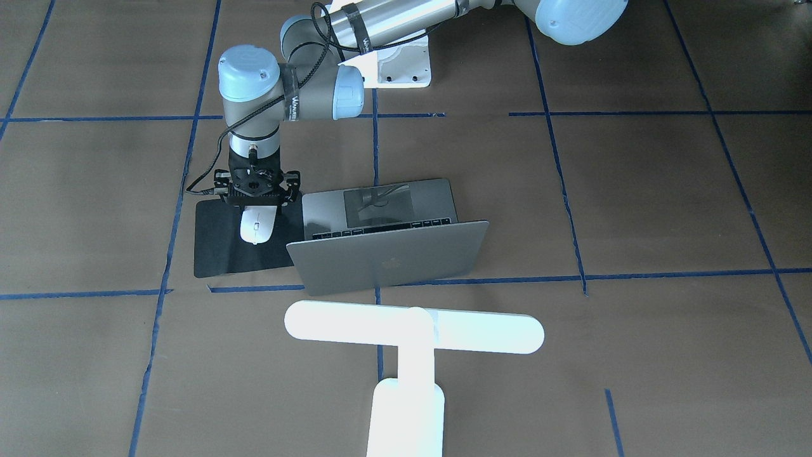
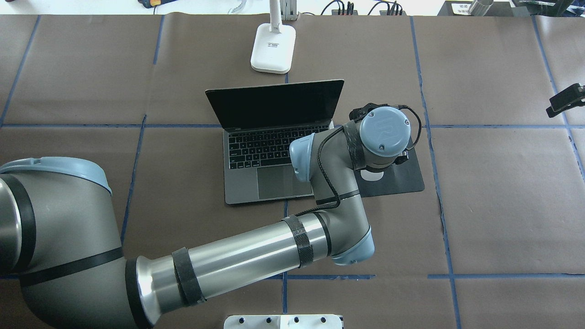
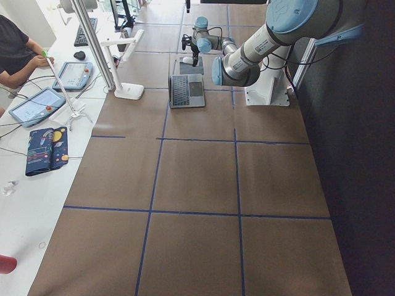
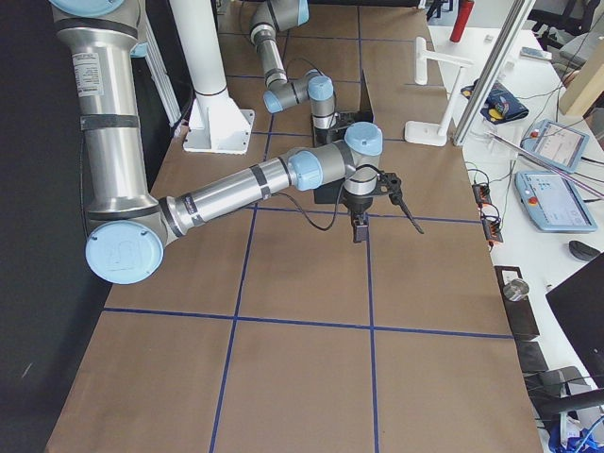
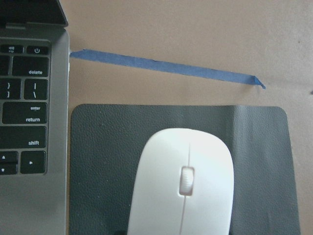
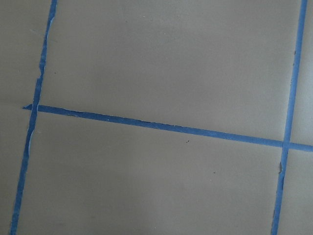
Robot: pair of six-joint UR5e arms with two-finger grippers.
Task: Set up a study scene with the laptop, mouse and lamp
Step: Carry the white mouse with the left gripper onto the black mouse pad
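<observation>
The silver laptop (image 1: 387, 260) stands open mid-table, its keyboard (image 2: 274, 146) facing the robot. To its right as the robot sees it, the white mouse (image 5: 181, 181) is held just above a black mat (image 1: 216, 247). My left gripper (image 1: 257, 202) hangs straight above the mouse's (image 1: 257, 226) near end with its jaws closed on the mouse, holding it. The white T-shaped lamp (image 1: 412, 330) stands behind the laptop, base (image 2: 273, 48) on the far edge. My right gripper (image 4: 361, 231) hovers over bare table far off to the right, and it is open.
The white arm mount block (image 1: 403, 66) sits at the robot's edge. Blue tape lines grid the brown table cover. A side bench holds tablets (image 3: 37, 105), with a person's arm (image 3: 18, 58) resting there. The left arm's forearm crosses low over the laptop's trackpad corner (image 2: 320, 183).
</observation>
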